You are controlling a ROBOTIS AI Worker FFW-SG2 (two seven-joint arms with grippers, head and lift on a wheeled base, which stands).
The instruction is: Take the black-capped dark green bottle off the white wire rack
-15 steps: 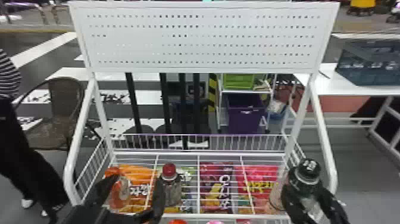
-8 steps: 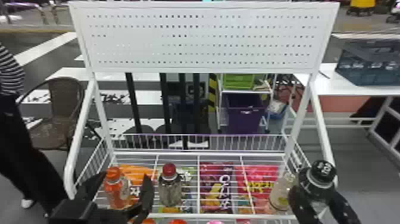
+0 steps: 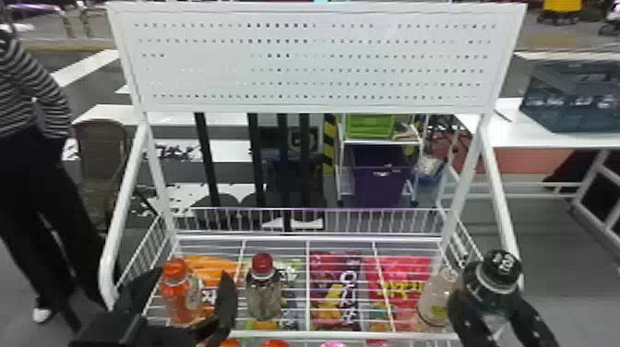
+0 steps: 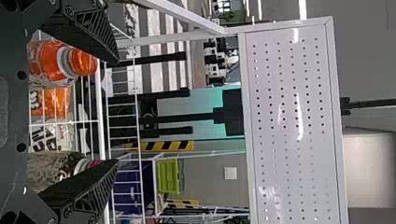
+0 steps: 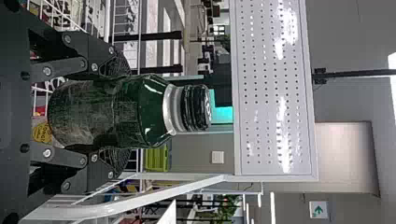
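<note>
The right hand [image 5: 122,112] grips the green bottle [image 3: 493,284] by its sides, upright, by the rack [image 3: 300,336]'s right front corner; the lift looks begun, perhaps complete; next, carry it clear of the side rail [image 3: 499,184] and pale bottle [image 3: 433,300]; the left hand [image 4: 116,111] is open near the orange bottle [image 3: 177,300].

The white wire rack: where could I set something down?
The wire shelf has room between the red-capped bottle and the pale bottle; bright snack bags show beneath. It's crowded left, around the orange bottle and left tool, and right, where the right tool grips the dark green bottle.
</note>
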